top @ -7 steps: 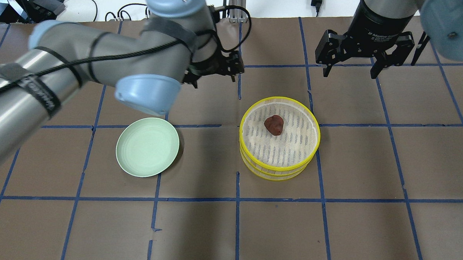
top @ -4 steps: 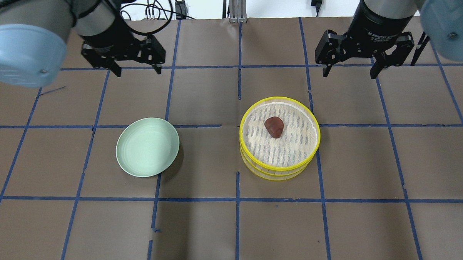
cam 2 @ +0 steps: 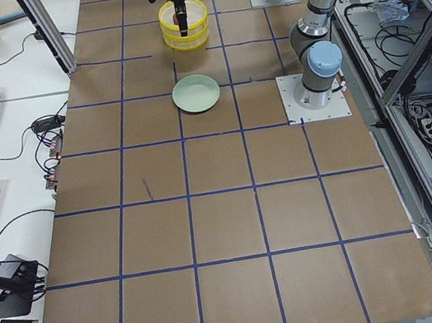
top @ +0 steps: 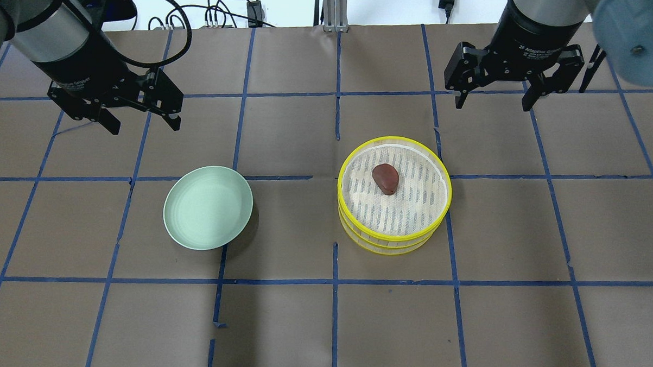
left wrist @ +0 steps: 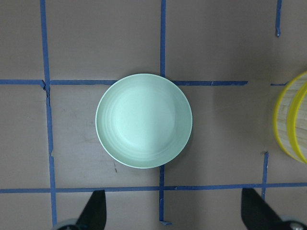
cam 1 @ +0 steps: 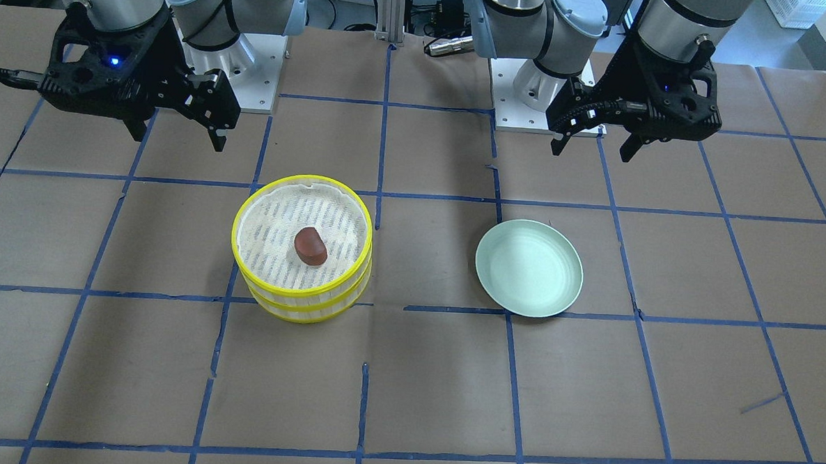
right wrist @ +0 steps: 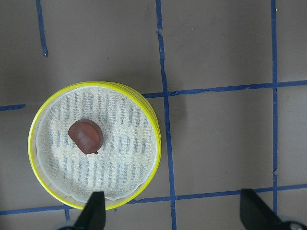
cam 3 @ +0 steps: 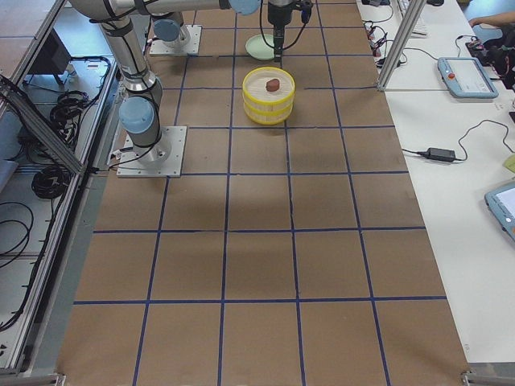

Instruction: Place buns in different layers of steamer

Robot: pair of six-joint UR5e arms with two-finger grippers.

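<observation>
The two steamer layers (top: 393, 237) stand stacked at the table's middle right, also in the front view (cam 1: 300, 304) and the right wrist view (right wrist: 152, 143). The dark reddish-brown bun (top: 386, 178) lies on the top layer's mesh (cam 1: 310, 246) (right wrist: 86, 136). The white bun is hidden or out of view. My left gripper (top: 143, 123) is open and empty, high above the table behind the pale green plate (top: 208, 207). My right gripper (top: 492, 101) is open and empty, high behind the stack.
The pale green plate is empty in the left wrist view (left wrist: 144, 120) and front view (cam 1: 528, 267). The steamer stack's edge shows at that wrist view's right (left wrist: 288, 120). The table is brown paper with blue tape lines (top: 334, 281).
My left arm has swung from over the table's middle back to the left, and its gripper now hangs behind the plate. The right arm, stack and bun have not moved.
</observation>
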